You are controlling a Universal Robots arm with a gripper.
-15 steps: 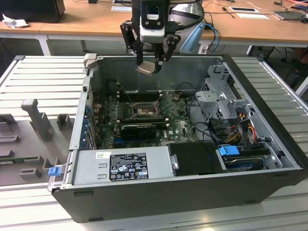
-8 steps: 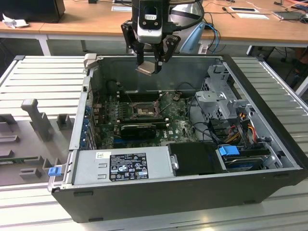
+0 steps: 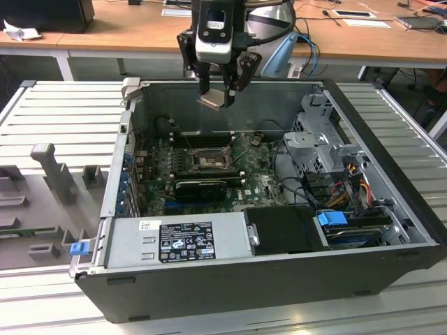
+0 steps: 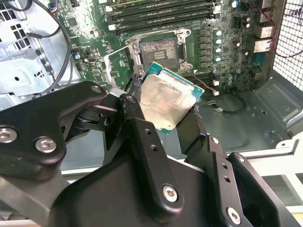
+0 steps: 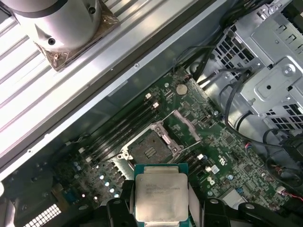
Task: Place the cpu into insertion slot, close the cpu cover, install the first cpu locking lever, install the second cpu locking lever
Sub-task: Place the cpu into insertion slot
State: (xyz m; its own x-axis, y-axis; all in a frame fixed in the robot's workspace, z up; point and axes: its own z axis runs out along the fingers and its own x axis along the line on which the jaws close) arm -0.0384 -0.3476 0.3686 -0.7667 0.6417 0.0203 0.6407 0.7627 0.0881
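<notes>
- gripper (image 3: 216,89) is open wide around the cpu (image 3: 215,98), pinching it by two opposite edges. in both wrist views the pale metal top (image 4: 165,100) faces the cameras, with a finger on either side of it (image 5: 161,191).
- the cpu hangs in the air above the open computer case (image 3: 279,283), near its back wall and well apart from the motherboard (image 3: 260,183) below. it touches nothing but the fingers.
- the insertion slot (image 3: 206,162) lies open on the board with its dark centre bare. nothing is seated in it, so i judge the first step not yet done.
- the relation that matters: in the exterior view the slot sits at about 6 o'clock from the chip, a touch toward 7, and far lower down in the case.
- the edges don't agree: in the first wrist view the slot (image 5: 149,149) is turned at a slant to the chip's sides, and the second wrist view shows the same mismatch with the slot (image 4: 158,47).
- in the exterior view the chip looks tipped, not level with the board, though i can't tell by how much.
</notes>
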